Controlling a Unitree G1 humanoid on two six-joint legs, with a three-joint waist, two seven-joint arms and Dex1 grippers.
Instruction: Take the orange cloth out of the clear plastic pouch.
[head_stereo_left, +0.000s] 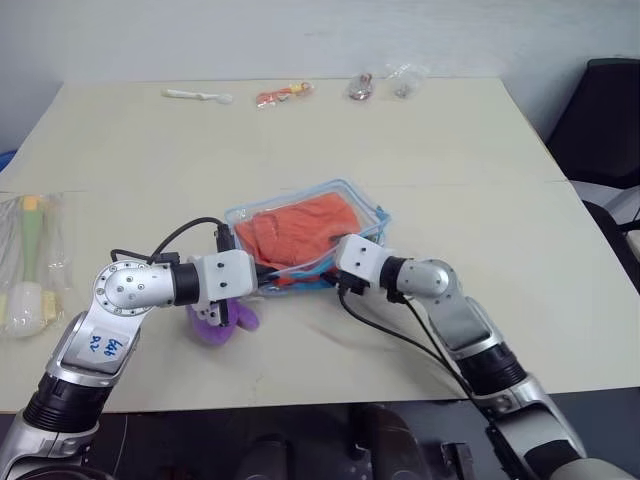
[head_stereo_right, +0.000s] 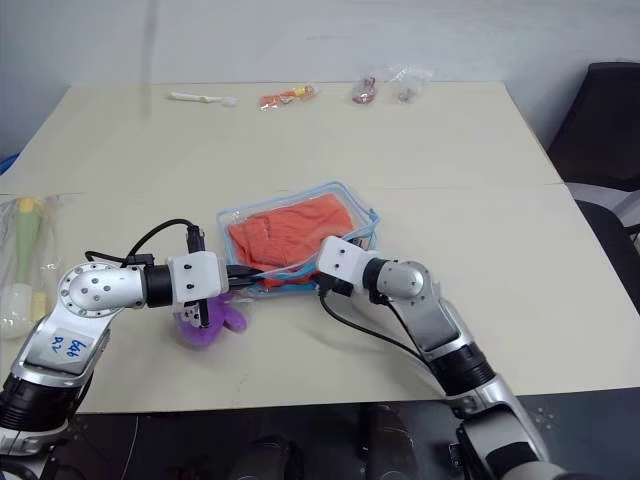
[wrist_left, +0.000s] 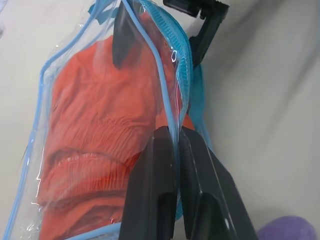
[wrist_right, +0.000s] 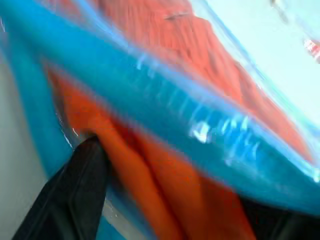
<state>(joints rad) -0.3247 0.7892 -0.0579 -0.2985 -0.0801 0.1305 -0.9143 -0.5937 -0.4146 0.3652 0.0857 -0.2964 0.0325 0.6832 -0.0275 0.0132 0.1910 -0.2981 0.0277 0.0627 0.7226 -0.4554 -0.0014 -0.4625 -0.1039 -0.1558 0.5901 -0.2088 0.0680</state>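
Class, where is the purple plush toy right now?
In the left eye view, the purple plush toy lies on the table, under the left gripper, beside the clear plastic pouch.

We see a pale beige table. Along its far edge lie a white stick, a small orange-red packet and crumpled clear wrappers. A clear bag lies at the left edge, the clear plastic pouch near the middle, and a purple plush toy toward the near edge.

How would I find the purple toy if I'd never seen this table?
Start at the big beige table and find the clear plastic pouch with blue trim in the middle. Just nearer the robot, under its left gripper, sits the purple plush toy. It is the table's one purple, fuzzy thing.
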